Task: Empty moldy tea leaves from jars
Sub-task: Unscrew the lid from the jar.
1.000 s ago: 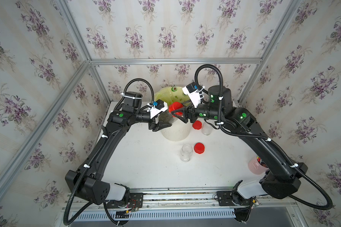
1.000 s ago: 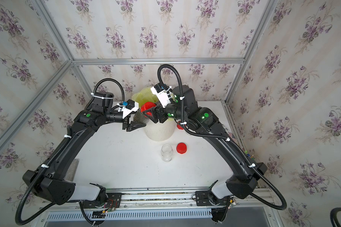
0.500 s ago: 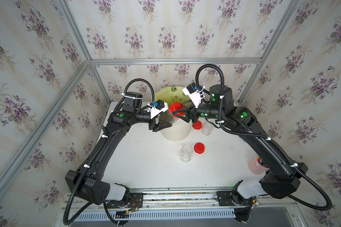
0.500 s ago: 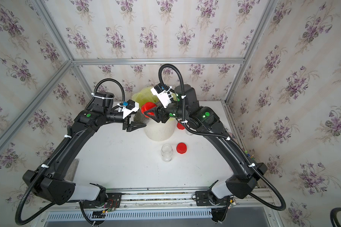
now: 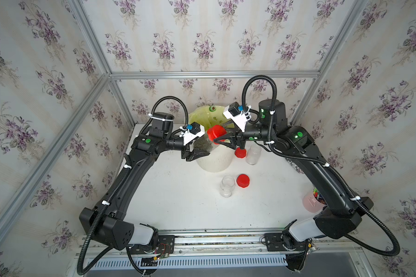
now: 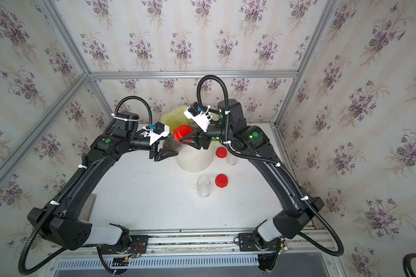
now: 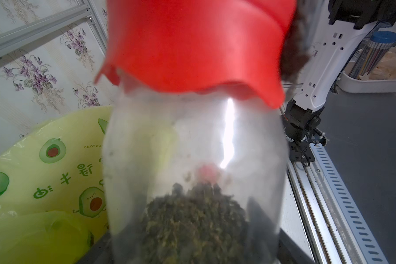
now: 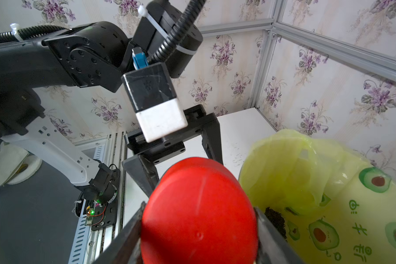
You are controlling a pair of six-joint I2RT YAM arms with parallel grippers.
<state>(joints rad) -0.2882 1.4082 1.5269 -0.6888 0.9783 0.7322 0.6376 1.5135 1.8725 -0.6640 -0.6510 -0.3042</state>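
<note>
One jar (image 5: 202, 143) of three holds tea leaves (image 7: 192, 219), tilted above the 9 o'clock rim of the white bin (image 5: 214, 164); the left gripper (image 5: 199, 151) is clenched on its clear, stiff, likely slippery body and the right gripper (image 5: 217, 141) grasps the red lid (image 5: 216, 133) from 3 o'clock. Leaves look light and loose; low on the body and the lid's rim seem the sound holds. An empty jar (image 5: 253, 154) at the bin's 3 o'clock sits under the right arm (image 5: 298, 153); a second empty jar (image 5: 227, 187) stands at 5 o'clock.
</note>
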